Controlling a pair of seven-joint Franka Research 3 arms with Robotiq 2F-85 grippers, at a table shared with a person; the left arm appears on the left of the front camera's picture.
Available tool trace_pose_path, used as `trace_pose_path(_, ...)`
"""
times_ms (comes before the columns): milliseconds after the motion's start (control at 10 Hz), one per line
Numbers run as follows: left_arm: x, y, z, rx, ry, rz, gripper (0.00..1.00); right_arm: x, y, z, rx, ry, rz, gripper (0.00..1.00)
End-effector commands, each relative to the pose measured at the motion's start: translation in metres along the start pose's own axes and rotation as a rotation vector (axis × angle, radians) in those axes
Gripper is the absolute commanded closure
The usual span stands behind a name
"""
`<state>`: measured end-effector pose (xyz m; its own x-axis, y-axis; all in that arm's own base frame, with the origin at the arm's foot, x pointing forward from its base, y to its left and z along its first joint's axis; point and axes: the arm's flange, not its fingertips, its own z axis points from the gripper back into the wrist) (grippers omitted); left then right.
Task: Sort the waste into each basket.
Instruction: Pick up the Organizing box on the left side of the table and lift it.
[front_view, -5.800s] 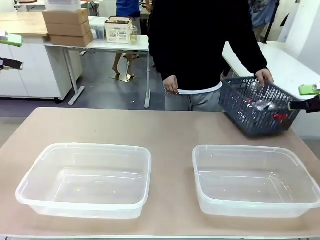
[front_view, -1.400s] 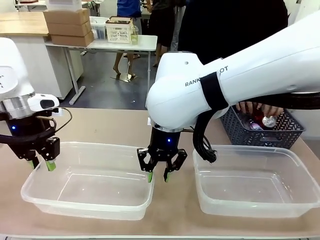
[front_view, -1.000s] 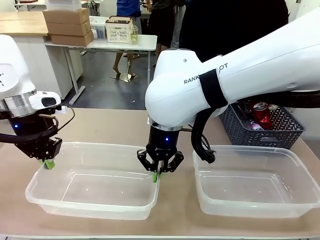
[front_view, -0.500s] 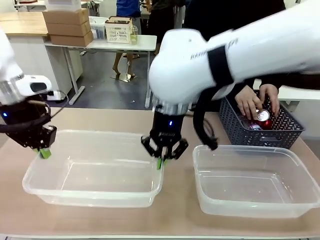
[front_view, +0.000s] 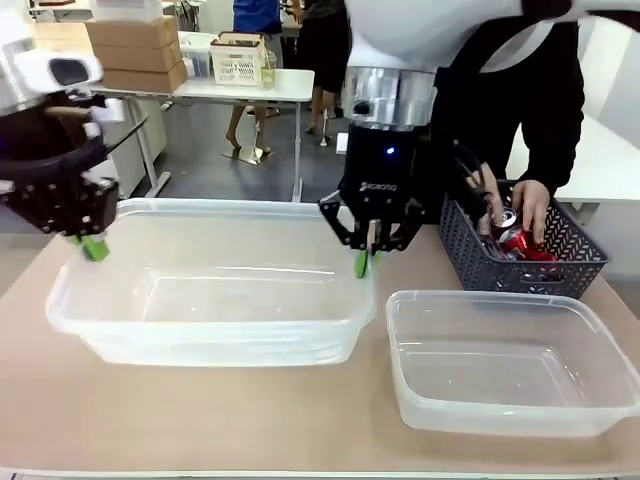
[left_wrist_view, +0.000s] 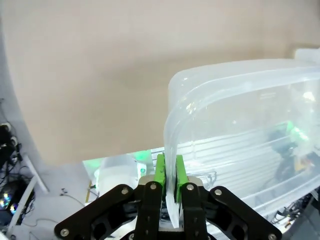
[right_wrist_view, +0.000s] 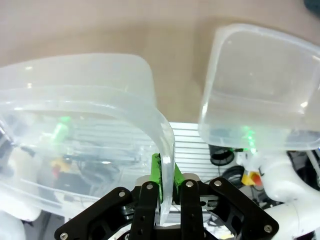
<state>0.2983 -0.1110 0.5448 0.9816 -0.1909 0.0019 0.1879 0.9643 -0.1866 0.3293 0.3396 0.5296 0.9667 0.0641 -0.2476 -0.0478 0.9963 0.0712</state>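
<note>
Both arms hold one clear tub (front_view: 210, 300) lifted off the table. My left gripper (front_view: 92, 245) is shut on the rim of its left wall (left_wrist_view: 170, 165). My right gripper (front_view: 364, 262) is shut on the rim of its right wall (right_wrist_view: 167, 150). The second clear tub (front_view: 510, 365) rests on the table at the right, also seen in the right wrist view (right_wrist_view: 260, 85). Both tubs hold nothing. A person's hand (front_view: 528, 205) reaches into the dark lattice basket (front_view: 520, 250), where red cans (front_view: 515, 240) lie. No bottles or foil wrapper show clearly.
The tan table (front_view: 200, 420) stretches under the lifted tub. The person in black stands at the far right side. Behind, a white table carries cardboard boxes (front_view: 135, 50) and a small crate (front_view: 236, 60).
Both grippers came down, shut on the left tub's opposite rims and raised it off the table, carrying it up and slightly right. The person's hand moved among the cans in the lattice basket.
</note>
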Motion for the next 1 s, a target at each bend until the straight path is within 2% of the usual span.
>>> trace_pose_path(0,-0.007,0.029,-0.027,-0.002,0.005,0.005,1.00,0.000,0.009,-0.012,-0.002,0.000,-0.033,1.00)
trace_pose_path(200,-0.007,0.029,-0.027,-0.002,0.005,0.005,1.00,0.000,0.009,-0.012,-0.002,0.000,-0.033,1.00)
trace_pose_path(300,-0.001,0.009,-0.018,-0.012,0.011,0.019,0.91,-0.002,0.008,-0.005,0.002,0.004,-0.003,0.94)
trace_pose_path(400,0.018,-0.009,-0.015,-0.026,0.001,0.107,0.91,0.001,-0.011,-0.014,-0.013,0.008,-0.122,0.94)
trace_pose_path(500,0.036,-0.036,-0.014,-0.135,0.012,0.332,0.91,0.004,-0.030,-0.014,-0.040,-0.006,-0.137,0.94)
trace_pose_path(600,0.048,-0.064,-0.022,-0.191,-0.004,0.400,0.91,0.010,-0.054,-0.011,-0.059,-0.014,-0.131,0.94)
trace_pose_path(800,0.063,-0.102,-0.046,-0.208,-0.009,0.413,0.91,0.010,-0.095,-0.013,-0.074,0.001,-0.160,0.94)
trace_pose_path(900,0.066,-0.126,-0.063,-0.195,0.026,0.347,0.91,0.007,-0.122,-0.018,-0.063,0.009,-0.158,0.94)
